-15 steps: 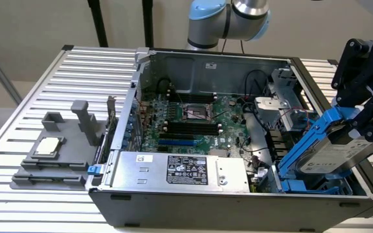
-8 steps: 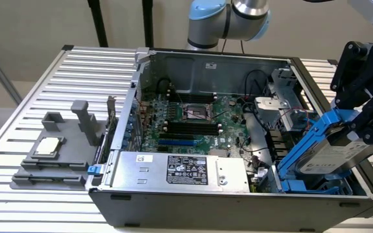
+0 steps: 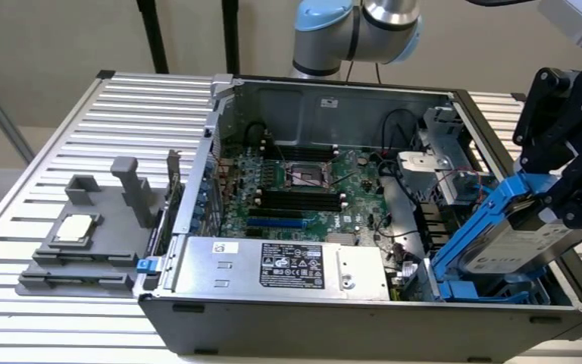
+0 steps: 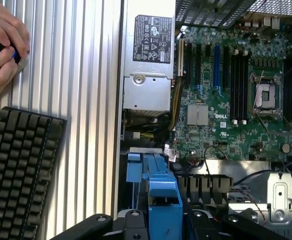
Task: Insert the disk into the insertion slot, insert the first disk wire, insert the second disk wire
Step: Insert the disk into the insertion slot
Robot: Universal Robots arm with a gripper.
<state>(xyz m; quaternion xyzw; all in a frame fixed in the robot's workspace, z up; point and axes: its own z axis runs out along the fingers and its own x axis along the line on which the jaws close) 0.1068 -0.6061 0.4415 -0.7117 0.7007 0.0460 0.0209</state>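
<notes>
The end effector (image 3: 572, 203) grips the disk (image 3: 529, 246) by its upper end, tilted, with its lower end dipping toward the insertion slot (image 3: 478, 292) inside the computer case (image 3: 372, 326), so seating looks unfinished and both wires seem not yet plugged.

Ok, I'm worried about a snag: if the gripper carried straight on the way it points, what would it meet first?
Probably the insertion slot: the gripper holds the disk tilted, its lower end right at the slot's blue rails. Depth is hard to judge, though.
</notes>
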